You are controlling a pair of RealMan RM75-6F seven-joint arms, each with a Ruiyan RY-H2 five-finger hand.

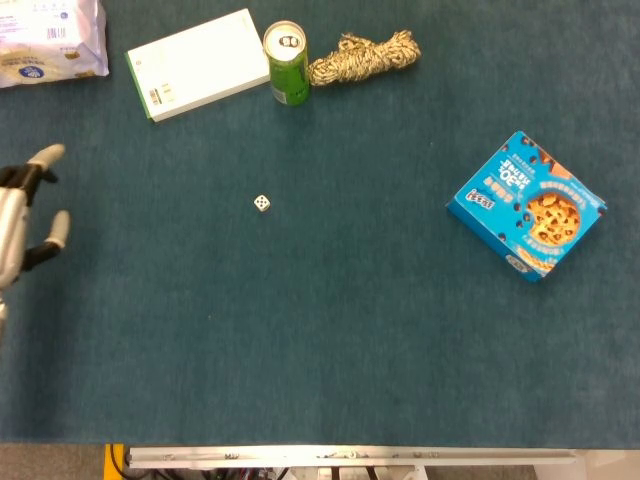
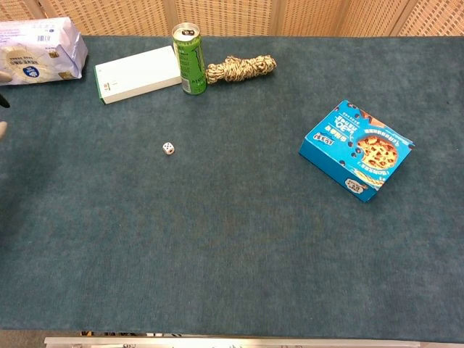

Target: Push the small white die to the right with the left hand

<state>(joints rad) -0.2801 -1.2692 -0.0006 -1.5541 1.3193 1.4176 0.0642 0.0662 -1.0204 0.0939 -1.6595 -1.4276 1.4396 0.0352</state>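
Note:
The small white die [image 1: 262, 203] [image 2: 168, 148] lies alone on the blue-green cloth, left of centre, with nothing touching it. My left hand [image 1: 22, 218] shows only at the far left edge of the head view, well left of the die, fingers spread and empty. In the chest view only its fingertips [image 2: 3, 101] peek in at the left border. My right hand appears in neither view.
Along the far edge lie a white box [image 1: 197, 63], a green can [image 1: 287, 62], a coil of rope [image 1: 363, 57] and a plastic packet [image 1: 48, 38]. A blue cookie box [image 1: 527, 205] sits at the right.

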